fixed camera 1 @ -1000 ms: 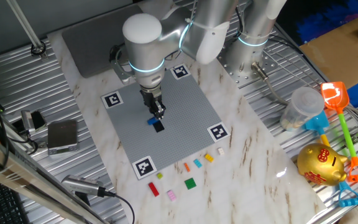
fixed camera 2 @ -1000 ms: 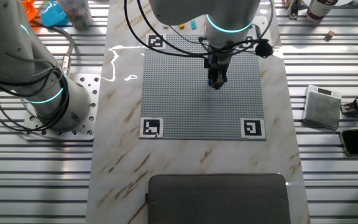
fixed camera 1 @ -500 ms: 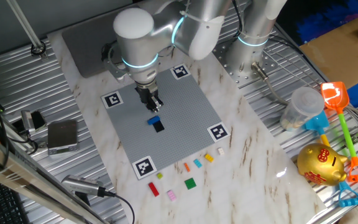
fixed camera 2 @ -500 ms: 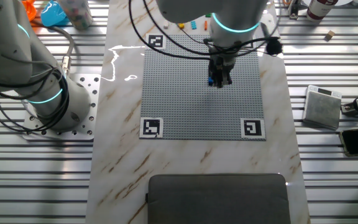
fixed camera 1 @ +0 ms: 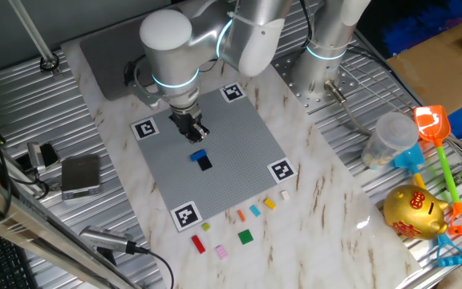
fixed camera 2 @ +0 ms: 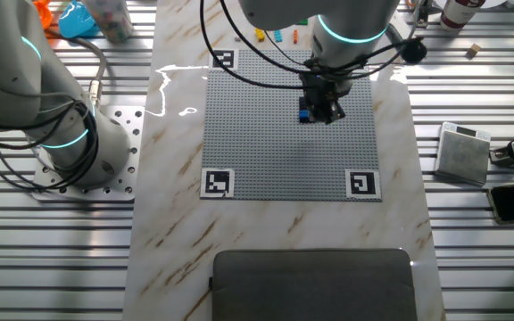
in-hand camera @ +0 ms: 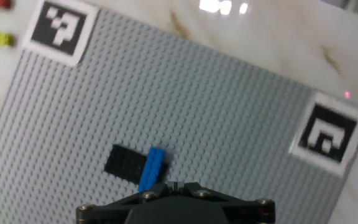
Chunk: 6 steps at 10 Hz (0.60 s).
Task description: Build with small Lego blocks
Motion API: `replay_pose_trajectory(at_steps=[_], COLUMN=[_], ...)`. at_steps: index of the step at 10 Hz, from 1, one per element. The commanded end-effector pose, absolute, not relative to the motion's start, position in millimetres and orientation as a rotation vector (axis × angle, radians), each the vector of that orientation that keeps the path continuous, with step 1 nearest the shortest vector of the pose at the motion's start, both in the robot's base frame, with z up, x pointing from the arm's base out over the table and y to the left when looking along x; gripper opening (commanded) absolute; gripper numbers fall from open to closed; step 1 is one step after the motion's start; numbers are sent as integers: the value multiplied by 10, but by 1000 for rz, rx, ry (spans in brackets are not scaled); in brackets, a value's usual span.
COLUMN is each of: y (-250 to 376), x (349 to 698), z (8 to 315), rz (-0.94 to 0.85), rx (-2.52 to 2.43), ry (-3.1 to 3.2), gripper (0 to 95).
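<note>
Item: blue brick (in-hand camera: 151, 168) and black brick (in-hand camera: 124, 164), touching, seated on the grey plate (fixed camera 1: 231, 136) near its centre, presumably as the build's start. At 6 o'clock off the plate we list loose bricks (fixed camera 1: 245, 236), awaiting pickup. Gripper (fixed camera 1: 191, 128) hovers above, holding nothing; finger gap we cannot tell.

A grey studded plate (fixed camera 1: 215, 144) with black-and-white markers (fixed camera 1: 143, 128) lies mid-frame on the marble tabletop (fixed camera 1: 327, 201). At right: golden piggy bank (fixed camera 1: 414, 212), orange toy shovel (fixed camera 1: 433, 128), clear cup (fixed camera 1: 387, 138).
</note>
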<state>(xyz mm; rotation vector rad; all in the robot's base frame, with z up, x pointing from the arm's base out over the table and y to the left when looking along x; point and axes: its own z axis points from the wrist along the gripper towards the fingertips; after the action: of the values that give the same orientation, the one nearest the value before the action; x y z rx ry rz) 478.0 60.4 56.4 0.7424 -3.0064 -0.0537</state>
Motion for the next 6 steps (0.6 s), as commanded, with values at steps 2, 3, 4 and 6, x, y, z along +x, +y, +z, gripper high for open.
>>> replay_pose_trajectory(at_steps=[2,3,4,6], y=[604,604,604,604], x=[4789,4789,4789,4789], z=[563,563,563,563], rz=[-27,-34,-39,-32], rx=[1050,1051,1070,1179], ry=[-2890,-2896,-2892,-2840], gripper=[0,0,0,0])
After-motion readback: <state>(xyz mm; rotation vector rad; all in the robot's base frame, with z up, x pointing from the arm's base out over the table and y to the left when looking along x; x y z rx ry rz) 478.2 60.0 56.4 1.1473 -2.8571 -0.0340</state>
